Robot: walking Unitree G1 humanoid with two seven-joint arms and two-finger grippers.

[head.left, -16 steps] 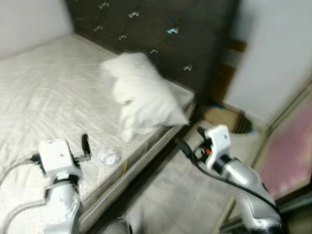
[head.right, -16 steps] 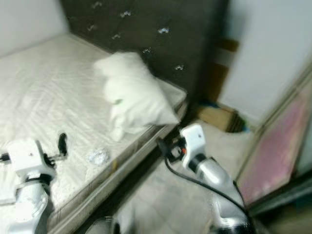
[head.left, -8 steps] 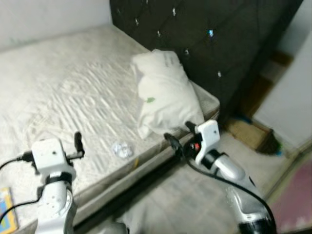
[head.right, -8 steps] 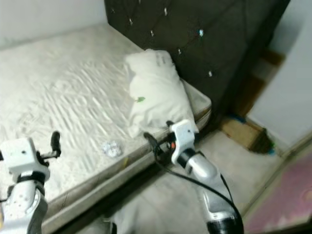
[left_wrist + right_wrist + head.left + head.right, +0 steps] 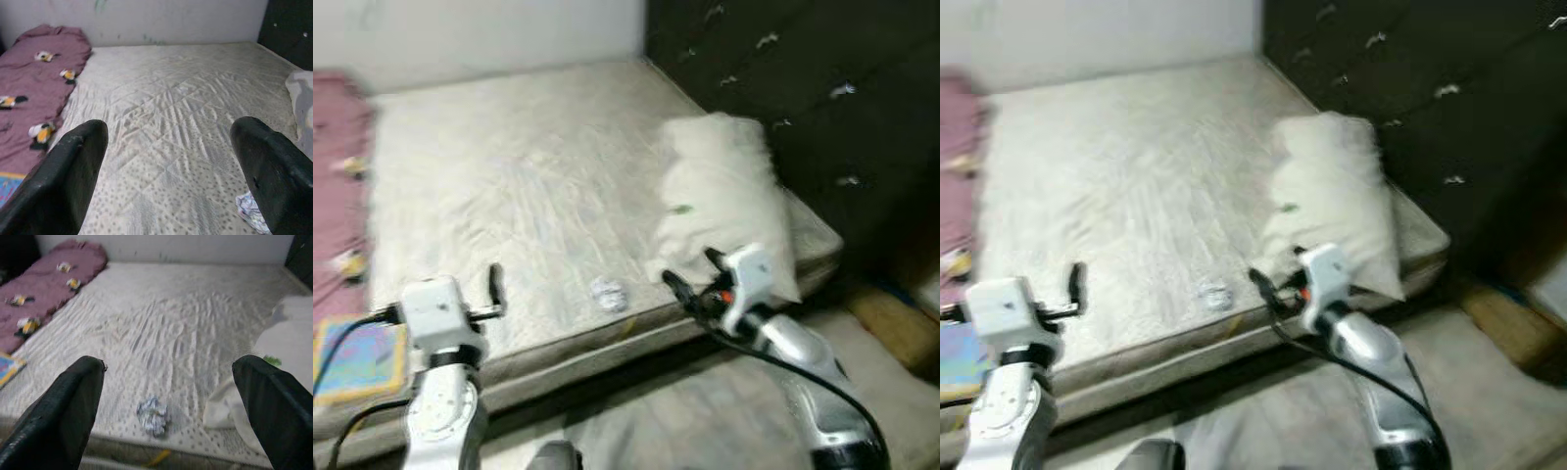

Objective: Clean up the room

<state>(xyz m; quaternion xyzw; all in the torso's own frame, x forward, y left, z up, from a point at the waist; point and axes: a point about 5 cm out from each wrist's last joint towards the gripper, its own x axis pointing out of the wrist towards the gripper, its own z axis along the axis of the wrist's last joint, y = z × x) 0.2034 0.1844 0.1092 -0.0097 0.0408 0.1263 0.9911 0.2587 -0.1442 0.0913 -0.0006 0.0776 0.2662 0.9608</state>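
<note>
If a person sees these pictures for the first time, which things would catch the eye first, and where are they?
Probably the white pillow at the head of the bed, against the dark tufted headboard. Next, a small crumpled wrapper on the pale mattress near its front edge, between the left hand and the right hand, both open. A mauve blanket with small prints lies along the far side.

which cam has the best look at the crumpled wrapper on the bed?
Right wrist view: the wrapper sits centred and sharp between the open claw's fingers. Left wrist view catches its edge at the frame corner; both eye views show a small blurred speck near the mattress edge.
</note>
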